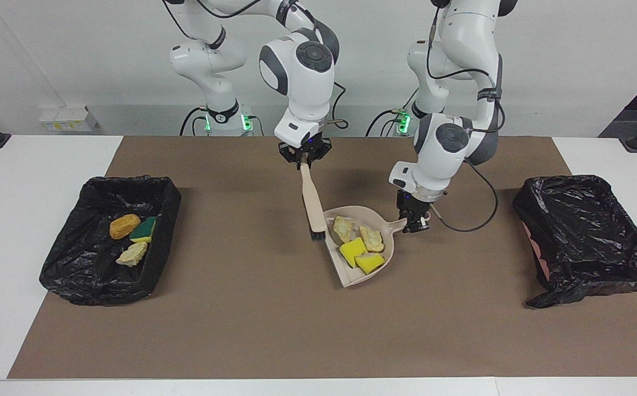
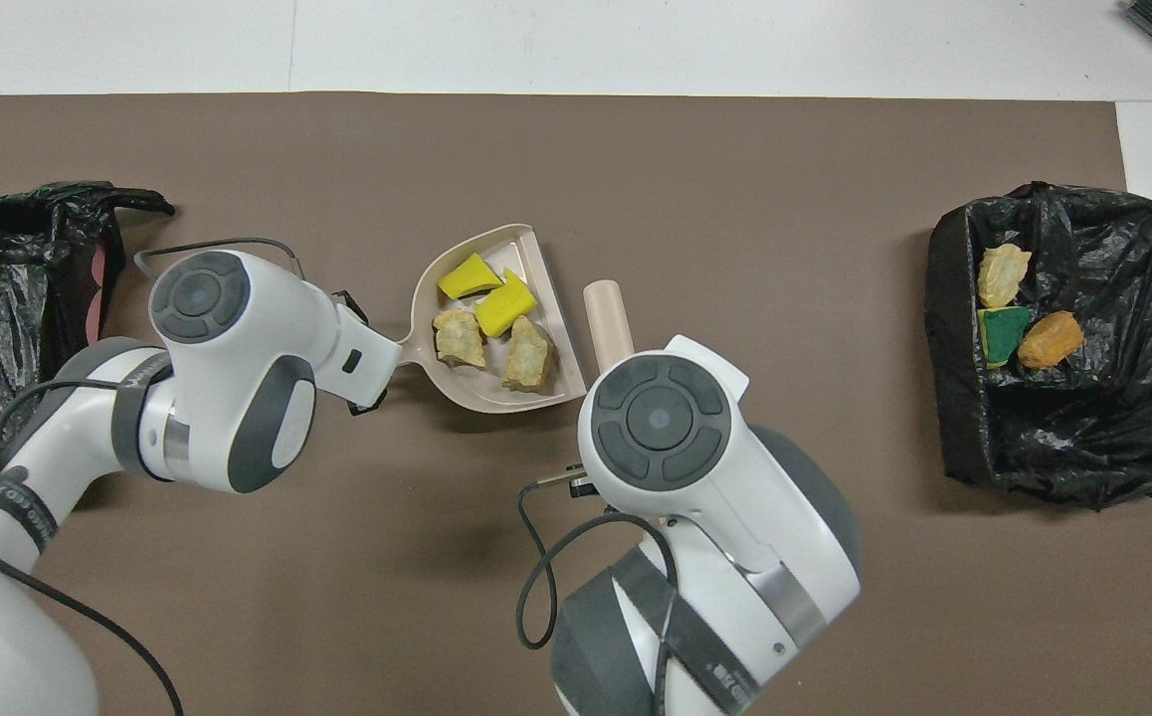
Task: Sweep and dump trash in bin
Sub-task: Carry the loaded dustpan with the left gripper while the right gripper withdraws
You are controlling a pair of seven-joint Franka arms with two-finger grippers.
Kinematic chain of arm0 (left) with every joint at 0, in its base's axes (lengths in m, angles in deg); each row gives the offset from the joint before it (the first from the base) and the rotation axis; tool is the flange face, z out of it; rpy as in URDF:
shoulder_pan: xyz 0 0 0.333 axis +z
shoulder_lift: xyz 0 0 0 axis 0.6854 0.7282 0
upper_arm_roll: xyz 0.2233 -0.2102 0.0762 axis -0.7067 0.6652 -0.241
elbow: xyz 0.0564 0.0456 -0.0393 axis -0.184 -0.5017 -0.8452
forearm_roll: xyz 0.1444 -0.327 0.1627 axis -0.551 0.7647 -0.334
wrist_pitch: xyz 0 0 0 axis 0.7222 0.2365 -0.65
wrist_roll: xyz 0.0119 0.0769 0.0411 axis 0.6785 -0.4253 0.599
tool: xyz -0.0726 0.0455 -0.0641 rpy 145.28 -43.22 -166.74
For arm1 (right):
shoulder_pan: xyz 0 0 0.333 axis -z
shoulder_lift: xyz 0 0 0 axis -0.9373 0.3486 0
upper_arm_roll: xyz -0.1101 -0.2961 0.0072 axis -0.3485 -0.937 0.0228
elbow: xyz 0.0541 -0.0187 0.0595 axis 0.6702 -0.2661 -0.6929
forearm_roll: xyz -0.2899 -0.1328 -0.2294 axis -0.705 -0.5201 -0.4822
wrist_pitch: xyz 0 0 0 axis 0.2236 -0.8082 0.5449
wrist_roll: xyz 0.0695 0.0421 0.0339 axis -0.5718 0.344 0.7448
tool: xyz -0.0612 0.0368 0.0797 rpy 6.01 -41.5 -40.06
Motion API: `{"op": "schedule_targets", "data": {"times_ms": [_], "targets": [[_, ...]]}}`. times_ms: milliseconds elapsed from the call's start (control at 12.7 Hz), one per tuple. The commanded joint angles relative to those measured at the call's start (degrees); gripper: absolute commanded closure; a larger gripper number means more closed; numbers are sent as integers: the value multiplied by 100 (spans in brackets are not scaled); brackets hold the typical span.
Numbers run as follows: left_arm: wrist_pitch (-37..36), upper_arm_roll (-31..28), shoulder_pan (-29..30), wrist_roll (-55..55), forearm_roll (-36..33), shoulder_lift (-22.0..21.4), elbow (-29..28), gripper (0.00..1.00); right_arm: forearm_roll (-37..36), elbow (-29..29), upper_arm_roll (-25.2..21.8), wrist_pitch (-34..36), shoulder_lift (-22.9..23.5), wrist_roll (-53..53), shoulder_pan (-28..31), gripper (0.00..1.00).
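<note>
My left gripper [image 1: 416, 221] is shut on the handle of the beige dustpan [image 1: 342, 268] at mid-table. In the pan lie two yellow sponge pieces of trash [image 1: 353, 248] and two pale beige lumps [image 1: 372, 238]. The overhead view shows the dustpan [image 2: 508, 246] with the trash [image 2: 504, 310] inside, while the arm hides that gripper. My right gripper [image 1: 303, 158] is shut on the beige brush [image 1: 313, 203], whose bristle end hangs beside the pan's open mouth. The brush [image 2: 611, 316] shows partly from above.
A black-lined bin [image 1: 76, 264] toward the right arm's end holds an orange-brown lump [image 1: 125, 226], a green-yellow sponge [image 1: 143, 230] and a beige lump [image 1: 132, 254]. Another black-lined bin [image 1: 588, 231] stands toward the left arm's end. A brown mat [image 1: 252, 330] covers the table.
</note>
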Motion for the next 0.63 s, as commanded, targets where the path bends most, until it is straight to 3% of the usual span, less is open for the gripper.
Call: {"op": "schedule_targets", "data": {"times_ms": [0,236,551], "targets": [[-707,47,481,-576,485,8,658,100,391,-884,1,-664,-602,539,-192,100],[-1533,47,1017,-1016,689,8,1308,100,866,-1282,1,-1010,-876,814,-482,100],[-2640,29,1913,-1866,619,43,2205,100,866,-1309,1,-1054,-701,1508,-1079,100]]}}
